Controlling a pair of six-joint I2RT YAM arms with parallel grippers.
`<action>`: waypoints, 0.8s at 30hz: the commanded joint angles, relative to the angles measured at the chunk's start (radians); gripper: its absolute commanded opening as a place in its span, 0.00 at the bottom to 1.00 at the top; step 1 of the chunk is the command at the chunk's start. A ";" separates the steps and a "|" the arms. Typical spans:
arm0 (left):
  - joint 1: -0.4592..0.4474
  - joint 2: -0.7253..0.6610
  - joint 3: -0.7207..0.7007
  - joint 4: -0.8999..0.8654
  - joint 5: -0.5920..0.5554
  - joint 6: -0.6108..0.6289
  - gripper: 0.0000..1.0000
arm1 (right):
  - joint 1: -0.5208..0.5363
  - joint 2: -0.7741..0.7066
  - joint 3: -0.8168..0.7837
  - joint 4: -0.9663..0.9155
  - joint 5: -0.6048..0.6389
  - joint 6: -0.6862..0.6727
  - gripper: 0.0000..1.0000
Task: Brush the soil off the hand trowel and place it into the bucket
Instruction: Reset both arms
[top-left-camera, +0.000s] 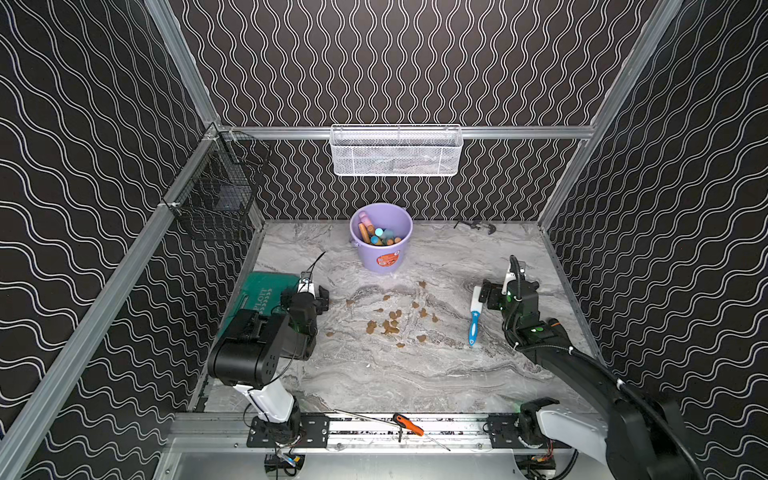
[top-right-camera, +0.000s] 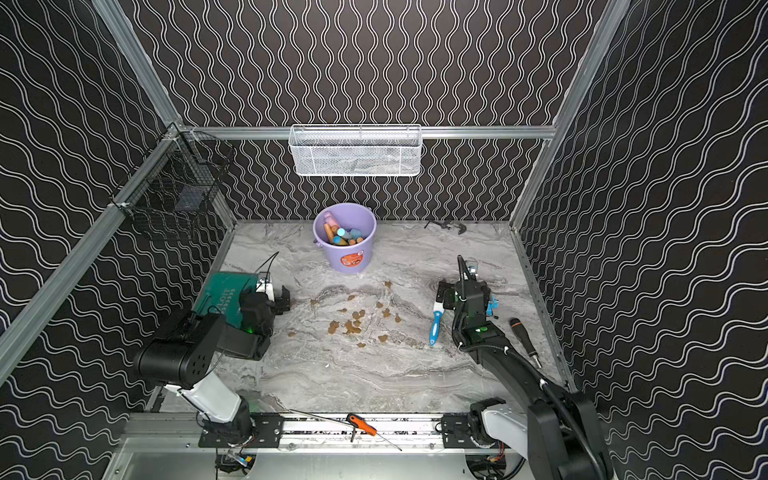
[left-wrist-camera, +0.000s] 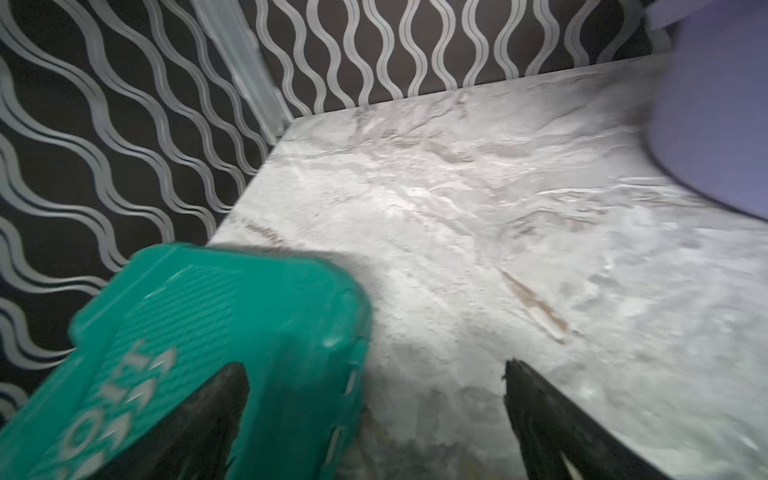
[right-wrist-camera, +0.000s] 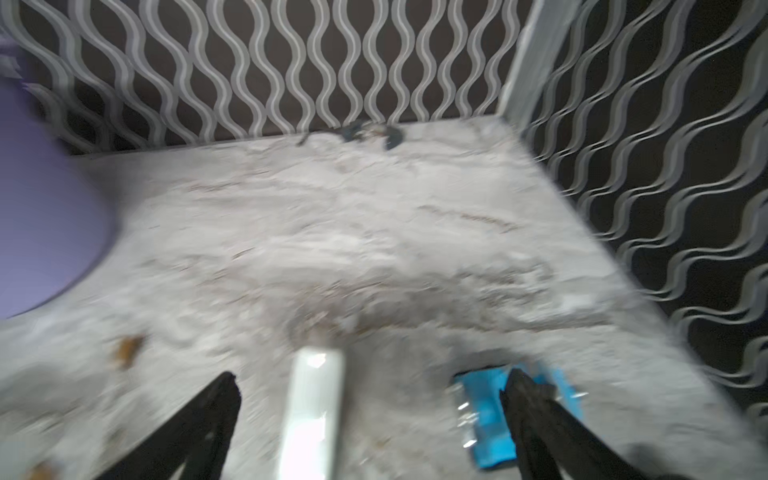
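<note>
Brown soil (top-left-camera: 390, 326) (top-right-camera: 353, 328) lies in clumps on the marble table's middle; one clump (right-wrist-camera: 129, 349) shows in the right wrist view. The lavender bucket (top-left-camera: 368, 257) (top-right-camera: 332, 257) (left-wrist-camera: 715, 124) (right-wrist-camera: 41, 208) stands at the back centre and holds several colourful handled tools. I cannot pick the hand trowel out among them. A white-and-blue brush (top-left-camera: 474, 318) (top-right-camera: 435, 322) lies on the table, its white head (right-wrist-camera: 311, 415) below the fingers of my open right gripper (top-left-camera: 484, 293) (top-right-camera: 442, 293) (right-wrist-camera: 370, 382). My left gripper (top-left-camera: 322, 297) (top-right-camera: 284, 300) (left-wrist-camera: 372, 374) is open and empty.
A green case (top-left-camera: 257, 295) (left-wrist-camera: 208, 332) lies under the left gripper by the left wall. A blue object (right-wrist-camera: 486, 415) sits under one right finger. A black-handled screwdriver (top-right-camera: 524, 338) lies far right. A white mesh basket (top-left-camera: 396, 151) and a black wire basket (top-left-camera: 216, 191) hang on the walls.
</note>
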 joint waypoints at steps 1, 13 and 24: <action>0.002 0.002 -0.002 0.035 0.024 -0.013 0.99 | -0.088 0.123 -0.014 0.218 0.038 -0.044 0.99; 0.000 -0.001 0.001 0.024 0.025 -0.017 0.99 | -0.240 0.359 -0.248 0.901 -0.277 -0.056 1.00; 0.000 0.001 0.001 0.029 0.024 -0.014 0.99 | -0.235 0.344 -0.211 0.786 -0.276 -0.039 1.00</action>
